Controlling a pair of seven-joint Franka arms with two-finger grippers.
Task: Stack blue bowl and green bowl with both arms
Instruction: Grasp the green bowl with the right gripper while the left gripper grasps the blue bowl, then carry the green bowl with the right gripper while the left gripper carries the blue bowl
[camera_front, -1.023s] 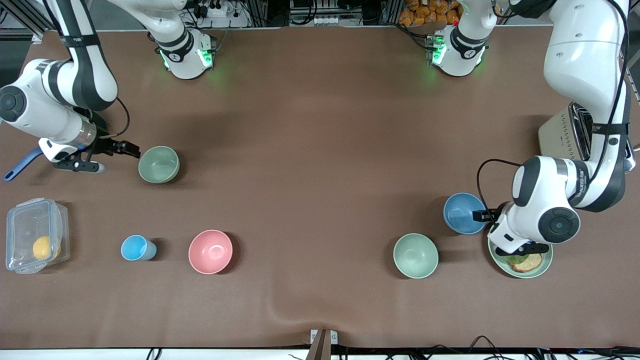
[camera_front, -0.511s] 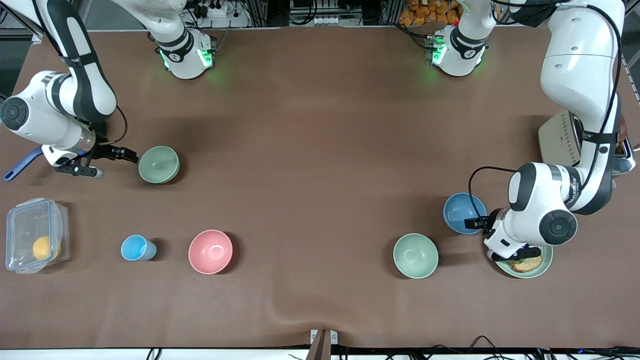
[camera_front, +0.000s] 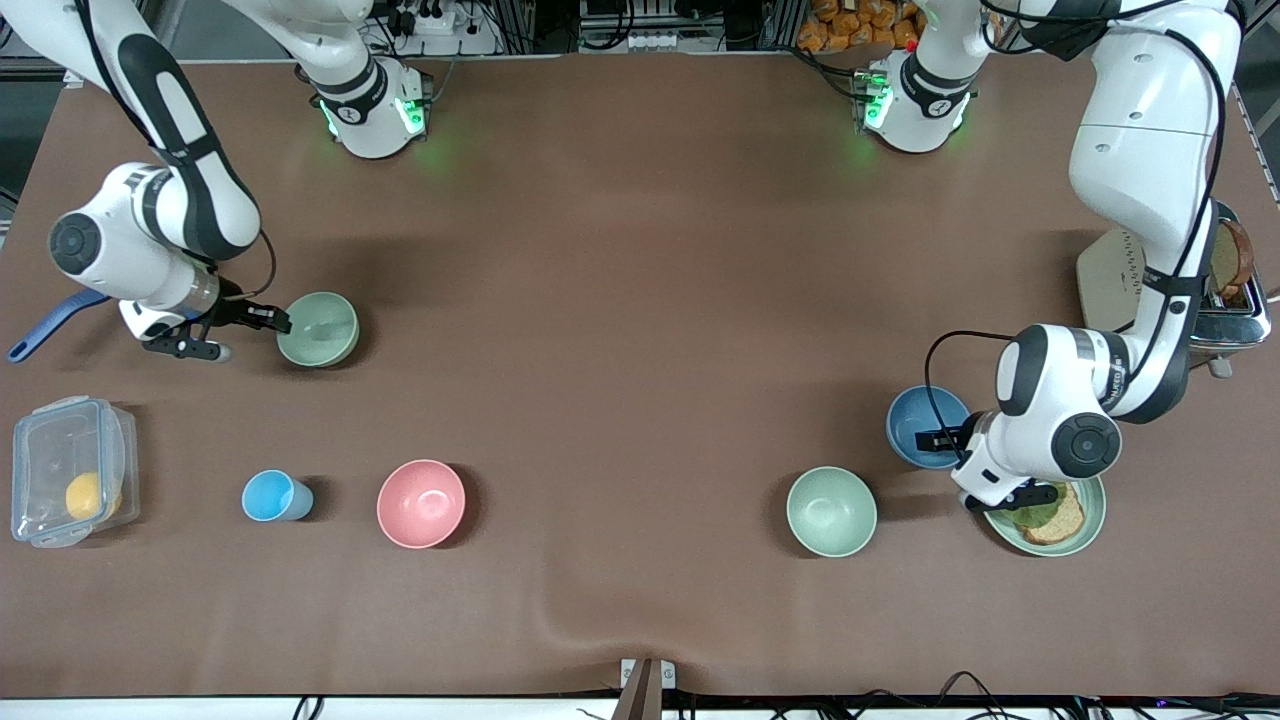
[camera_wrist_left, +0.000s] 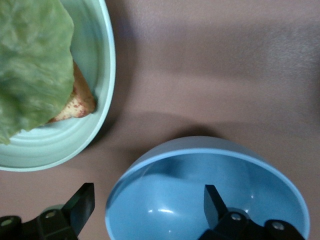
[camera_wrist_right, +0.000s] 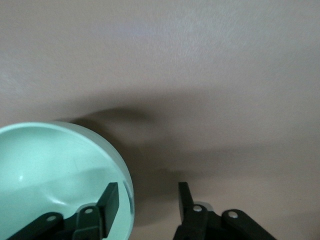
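Note:
The blue bowl (camera_front: 922, 420) stands toward the left arm's end of the table, beside the green plate. My left gripper (camera_front: 942, 438) is open and straddles its rim, with one finger inside the blue bowl (camera_wrist_left: 210, 190) and one outside; its midpoint (camera_wrist_left: 147, 205) lies at the rim. A green bowl (camera_front: 322, 330) stands toward the right arm's end. My right gripper (camera_front: 277, 320) is open and straddles that green bowl's (camera_wrist_right: 50, 170) rim, with one finger inside and one outside; its midpoint (camera_wrist_right: 147, 197) lies just outside the rim.
A second green bowl (camera_front: 831, 511) stands nearer the front camera than the blue bowl. The green plate (camera_front: 1095, 510) holds toast and a leaf. A pink bowl (camera_front: 421, 503), a light-blue cup (camera_front: 275, 496), a clear lidded box (camera_front: 70, 470) and a toaster (camera_front: 1110, 275) are also on the table.
The left gripper has slid over the blue bowl's rim. The right gripper has moved to the green bowl's rim. Both bowls stay in place.

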